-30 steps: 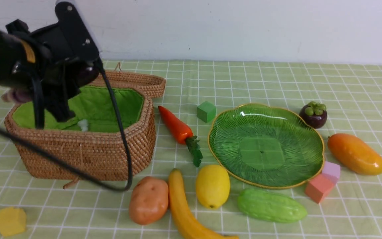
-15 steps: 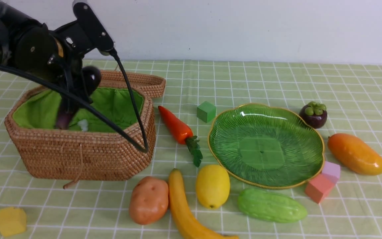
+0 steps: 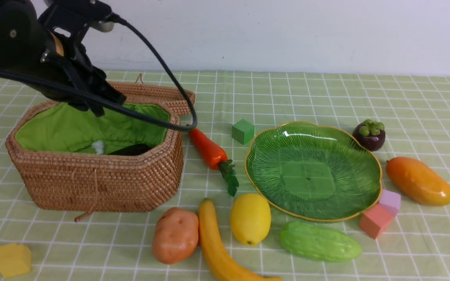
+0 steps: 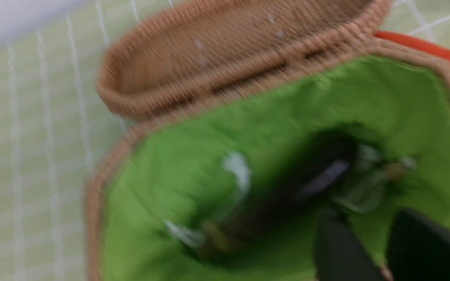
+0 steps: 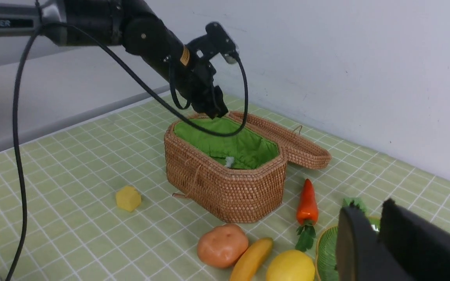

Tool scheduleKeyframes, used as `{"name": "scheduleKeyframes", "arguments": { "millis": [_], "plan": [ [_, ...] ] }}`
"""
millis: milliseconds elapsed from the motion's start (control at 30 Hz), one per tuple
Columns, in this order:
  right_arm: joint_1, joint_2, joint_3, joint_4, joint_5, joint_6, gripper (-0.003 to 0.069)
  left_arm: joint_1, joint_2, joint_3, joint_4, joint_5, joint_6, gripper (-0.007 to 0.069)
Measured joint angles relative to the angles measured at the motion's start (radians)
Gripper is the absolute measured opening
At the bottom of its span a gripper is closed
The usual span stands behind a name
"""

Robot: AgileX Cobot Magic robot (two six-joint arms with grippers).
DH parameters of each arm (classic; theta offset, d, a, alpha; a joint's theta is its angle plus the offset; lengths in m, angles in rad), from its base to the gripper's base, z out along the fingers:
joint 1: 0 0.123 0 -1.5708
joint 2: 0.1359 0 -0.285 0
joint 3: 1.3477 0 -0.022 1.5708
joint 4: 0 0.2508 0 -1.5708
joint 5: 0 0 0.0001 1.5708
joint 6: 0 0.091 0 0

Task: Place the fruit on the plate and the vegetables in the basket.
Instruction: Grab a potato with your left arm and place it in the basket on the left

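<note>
My left gripper [image 3: 106,103] hangs open and empty over the back of the wicker basket [image 3: 92,183]. The dark purple eggplant [image 3: 131,149] lies inside on the green lining and shows blurred in the left wrist view [image 4: 287,195]. The carrot [image 3: 207,148] lies between the basket and the green plate [image 3: 311,171], which holds nothing. Potato [image 3: 175,235], banana [image 3: 217,246], lemon [image 3: 250,218] and gourd [image 3: 319,242] lie along the front. Mangosteen [image 3: 369,135] and mango [image 3: 419,181] lie right of the plate. My right gripper [image 5: 369,210] is partly open, empty and raised at the right.
The basket's lid [image 3: 158,95] lies open behind it. A green cube [image 3: 243,131] sits left of the plate, pink [image 3: 374,220] and lilac [image 3: 391,201] cubes touch its front right edge, and a yellow cube [image 3: 13,259] sits at the front left.
My left gripper held the eggplant over the basket and let it go. The eggplant now lies inside the basket. Nothing else moved.
</note>
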Motion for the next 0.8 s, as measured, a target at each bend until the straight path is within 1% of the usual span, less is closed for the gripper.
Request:
{"name": "scheduleKeyframes", "arguments": {
  "millis": [33, 67, 133, 233, 333, 400, 433, 500, 600, 633, 667, 733, 767, 800],
  "plan": [
    [0.0, 0.0, 0.0, 0.0, 0.003, 0.0, 0.0107, -0.028, -0.017, -0.001, -0.019, 0.059, -0.02, 0.0023],
    [0.0, 0.0, 0.0, 0.0, 0.006, 0.0, 0.0107, -0.047, -0.027, -0.001, -0.031, 0.093, -0.03, 0.0],
    [0.0, 0.0, 0.0, 0.0, 0.02, 0.0, 0.0107, -0.117, -0.053, 0.009, -0.079, 0.197, -0.056, -0.0013],
    [0.0, 0.0, 0.0, -0.001, 0.047, 0.0, 0.0107, -0.244, -0.084, 0.075, -0.122, 0.27, -0.095, -0.0013],
    [0.0, 0.0, 0.0, -0.001, 0.076, 0.0, 0.0109, -0.381, -0.096, 0.173, -0.125, 0.271, -0.168, -0.0013],
    [0.0, 0.0, 0.0, -0.001, 0.088, 0.0, 0.011, -0.425, -0.096, 0.211, -0.124, 0.259, -0.209, -0.0013],
    [0.0, 0.0, 0.0, -0.003, 0.099, 0.0, 0.0111, -0.467, -0.092, 0.25, -0.122, 0.227, -0.247, -0.0013],
    [0.0, 0.0, 0.0, -0.003, 0.104, 0.0, 0.0114, -0.488, -0.079, 0.273, -0.114, 0.175, -0.277, -0.0011],
    [0.0, 0.0, 0.0, -0.003, 0.104, 0.0, 0.0116, -0.487, -0.061, 0.277, -0.089, 0.115, -0.303, 0.0032],
    [0.0, 0.0, 0.0, -0.003, 0.104, 0.0, 0.0118, -0.482, -0.053, 0.278, -0.083, 0.092, -0.31, 0.0064],
    [0.0, 0.0, 0.0, -0.003, 0.105, 0.001, 0.0118, -0.473, -0.045, 0.278, -0.08, 0.072, -0.317, 0.0104],
    [0.0, 0.0, 0.0, -0.003, 0.105, 0.008, 0.012, -0.445, -0.027, 0.278, -0.079, 0.045, -0.334, 0.0213],
    [0.0, 0.0, 0.0, -0.003, 0.106, 0.009, 0.012, -0.436, -0.021, 0.278, -0.079, 0.044, -0.34, 0.0246],
    [0.0, 0.0, 0.0, -0.003, 0.107, 0.011, 0.0121, -0.421, -0.012, 0.278, -0.079, 0.039, -0.351, 0.0304]
  ]
}}
